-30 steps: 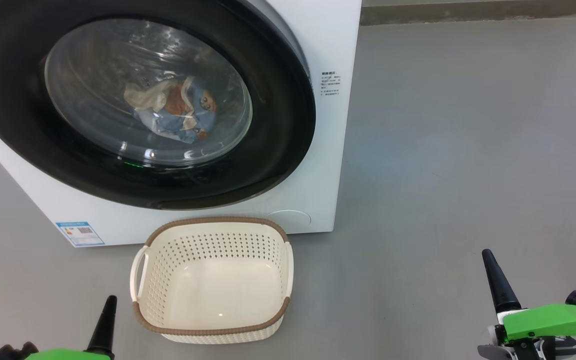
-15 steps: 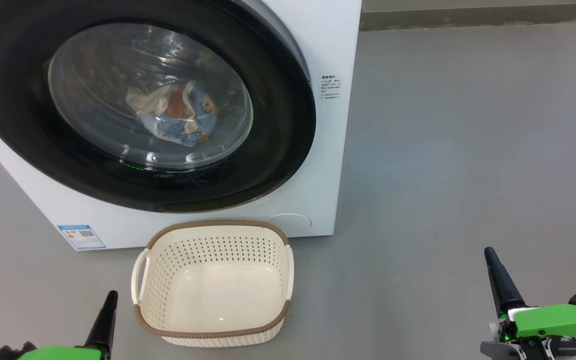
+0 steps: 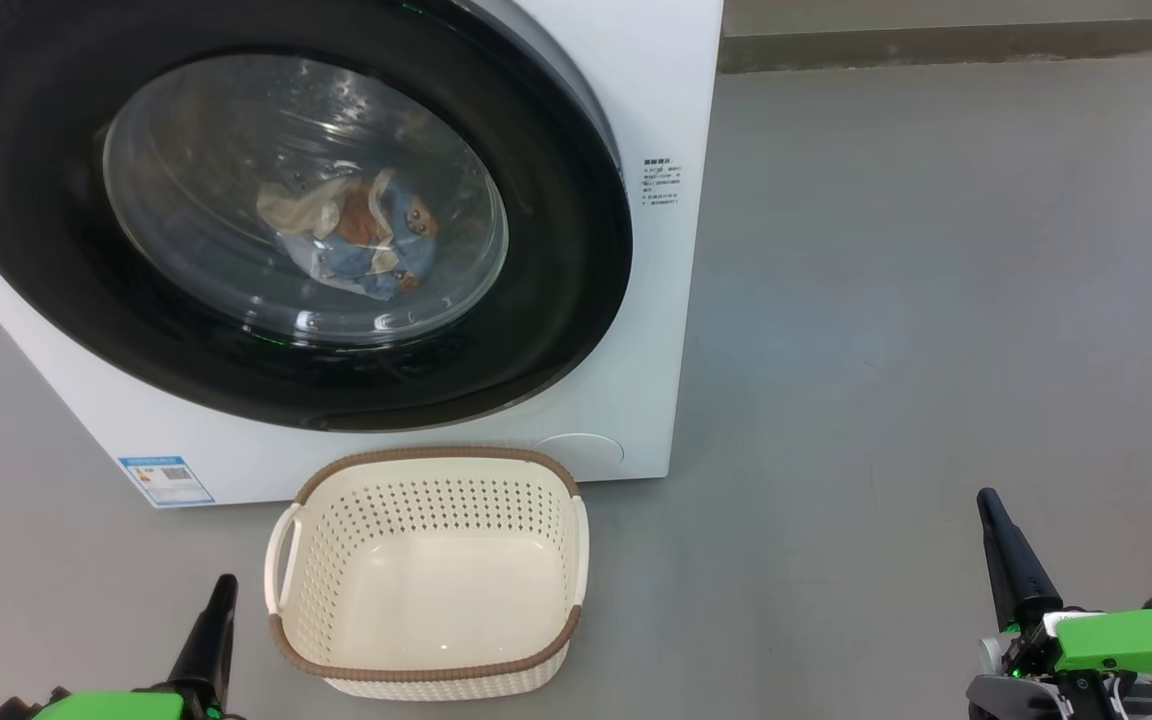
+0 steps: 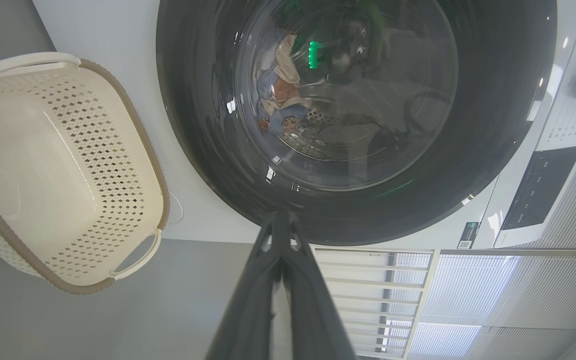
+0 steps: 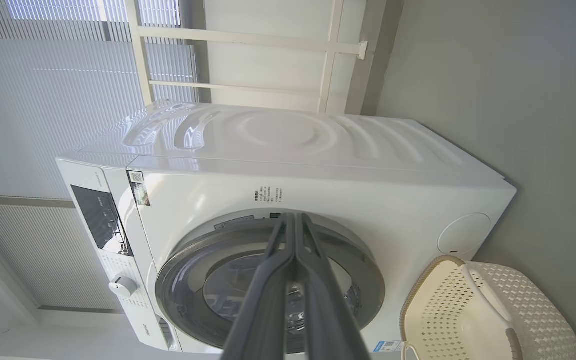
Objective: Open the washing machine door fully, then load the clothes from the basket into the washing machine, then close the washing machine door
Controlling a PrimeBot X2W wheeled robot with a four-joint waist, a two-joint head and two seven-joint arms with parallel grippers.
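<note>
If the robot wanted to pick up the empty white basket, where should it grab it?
Probably the handle on the robot's left, coming from above with the left gripper, which is close beside it. That handle loops out from the basket wall, leaving a gap for a finger; the walls look too wide. The gripper is shut, so it must open first.

The basket (image 3: 436,456) sits on the floor (image 3: 936,300) just before the washing machine (image 3: 666,80), below the washing machine door (image 3: 566,260); the clothes (image 3: 356,240) lie inside the machine, behind that door
</note>
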